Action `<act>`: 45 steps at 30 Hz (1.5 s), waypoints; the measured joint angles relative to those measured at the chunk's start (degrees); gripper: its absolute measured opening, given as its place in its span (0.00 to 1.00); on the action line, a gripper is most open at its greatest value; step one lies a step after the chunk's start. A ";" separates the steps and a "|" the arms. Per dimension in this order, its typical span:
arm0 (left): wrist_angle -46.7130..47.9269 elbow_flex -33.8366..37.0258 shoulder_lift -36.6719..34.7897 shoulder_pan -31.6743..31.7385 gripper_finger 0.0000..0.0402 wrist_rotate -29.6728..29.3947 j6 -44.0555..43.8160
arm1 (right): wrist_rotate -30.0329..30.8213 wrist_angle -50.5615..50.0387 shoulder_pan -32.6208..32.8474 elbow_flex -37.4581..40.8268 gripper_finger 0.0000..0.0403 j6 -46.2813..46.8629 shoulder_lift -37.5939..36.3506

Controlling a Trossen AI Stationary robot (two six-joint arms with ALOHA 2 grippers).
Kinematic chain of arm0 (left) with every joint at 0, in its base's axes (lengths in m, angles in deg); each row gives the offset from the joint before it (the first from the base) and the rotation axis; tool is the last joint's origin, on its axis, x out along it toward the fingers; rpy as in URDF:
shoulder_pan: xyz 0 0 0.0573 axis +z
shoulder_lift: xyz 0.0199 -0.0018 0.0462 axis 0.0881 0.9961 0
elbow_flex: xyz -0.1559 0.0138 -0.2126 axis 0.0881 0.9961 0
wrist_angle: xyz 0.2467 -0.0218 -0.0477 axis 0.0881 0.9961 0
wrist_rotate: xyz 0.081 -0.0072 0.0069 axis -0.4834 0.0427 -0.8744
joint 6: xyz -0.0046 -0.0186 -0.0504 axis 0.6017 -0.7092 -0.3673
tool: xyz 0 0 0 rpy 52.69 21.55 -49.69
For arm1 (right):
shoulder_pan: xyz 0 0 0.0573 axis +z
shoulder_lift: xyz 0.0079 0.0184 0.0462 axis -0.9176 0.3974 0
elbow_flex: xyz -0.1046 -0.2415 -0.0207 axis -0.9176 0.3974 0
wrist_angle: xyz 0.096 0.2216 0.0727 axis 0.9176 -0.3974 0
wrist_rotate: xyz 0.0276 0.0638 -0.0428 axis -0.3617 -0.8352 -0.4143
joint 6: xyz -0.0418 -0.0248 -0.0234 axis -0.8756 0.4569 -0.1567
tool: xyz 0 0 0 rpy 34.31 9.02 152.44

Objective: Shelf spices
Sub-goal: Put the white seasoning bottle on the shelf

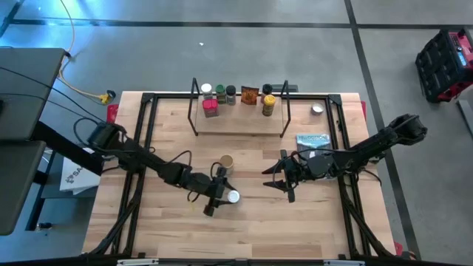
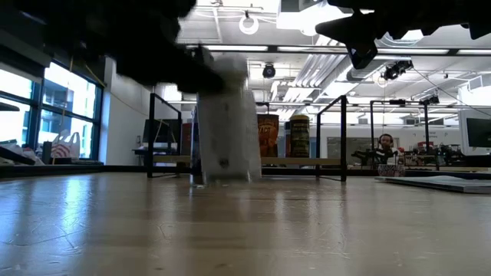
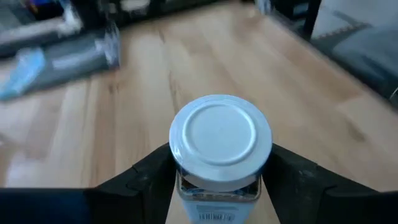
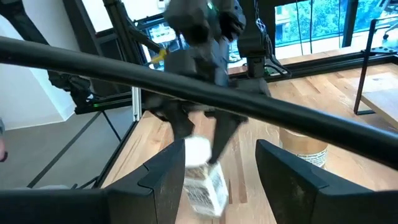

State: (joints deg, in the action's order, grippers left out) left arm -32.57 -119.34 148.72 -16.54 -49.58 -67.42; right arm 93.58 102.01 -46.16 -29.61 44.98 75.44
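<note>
High view first: your left gripper (image 1: 220, 193) is at mid-bench with a white-lidded jar (image 1: 233, 196) between its fingers, a tan jar (image 1: 226, 163) just beside it. The shelf (image 1: 240, 111) at the far edge already carries a row of spices. Your right gripper (image 1: 284, 179) hangs nearby, jaws apart, holding nothing.

Low view: the white jar (image 2: 226, 130) looks tilted and blurred, its base at or just off the bench (image 2: 245, 222); I can't tell which.

Left wrist view: the fingers (image 3: 149, 171) flank the jar (image 3: 221, 140) below its lid, clamped on it.

Right wrist view: the jar (image 4: 205, 177) leans in the left gripper (image 4: 199, 134).

You're at the pick-up step, I'd say. Next, lift clear, keep the jar from slipping, and carry it to a free spot on the shelf.
</note>
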 joint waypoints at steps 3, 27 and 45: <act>-1.80 0.05 2.93 1.23 0.54 3.45 -0.36 | 0.00 -0.14 0.00 -0.01 0.47 0.01 0.00; 26.21 -4.88 -10.72 0.97 0.61 -4.58 -14.30 | -19.80 -14.71 -4.01 -20.53 0.57 -8.62 21.84; 37.92 -4.81 -18.18 -7.85 0.61 -24.82 -21.37 | -22.42 -75.92 -5.22 -69.84 0.72 -41.47 45.18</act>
State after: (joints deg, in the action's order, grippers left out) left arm 5.34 -124.14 130.54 -24.38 -74.41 -88.79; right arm 71.16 26.09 -51.37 -99.45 3.51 120.62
